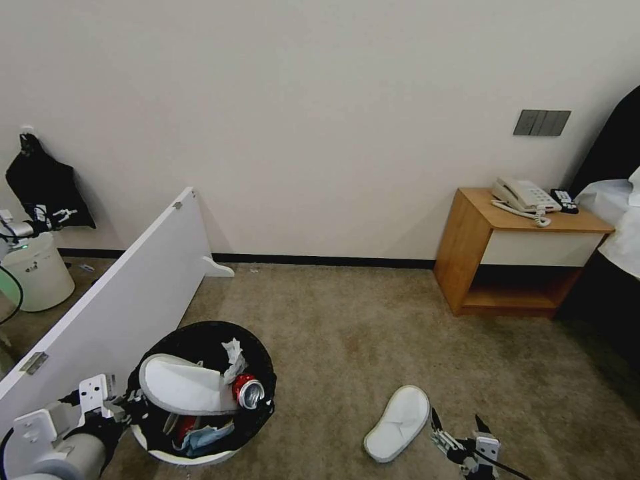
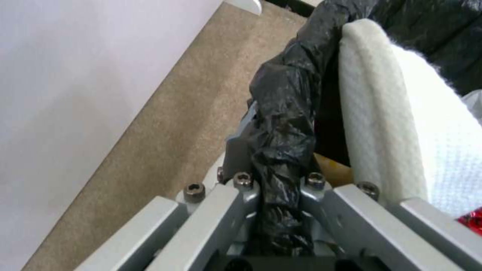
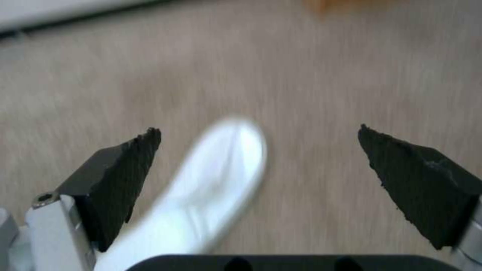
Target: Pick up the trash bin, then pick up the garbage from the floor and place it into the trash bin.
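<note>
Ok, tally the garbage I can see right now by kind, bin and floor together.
Slippers: 2, one in the trash bin at, one on the floor
Crushed red can: 1
White tissue: 1
Light-blue mask: 1
Other red item, partly hidden: 1
Total: at least 6

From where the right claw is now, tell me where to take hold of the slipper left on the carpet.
Probably best from above, across its narrow middle. The slipper lies flat and sole-down on the carpet, long and thin, so its two long edges suit the open right claw hovering beside it. The left claw is clamped on the trash bin rim, so it is not free to help.
</note>
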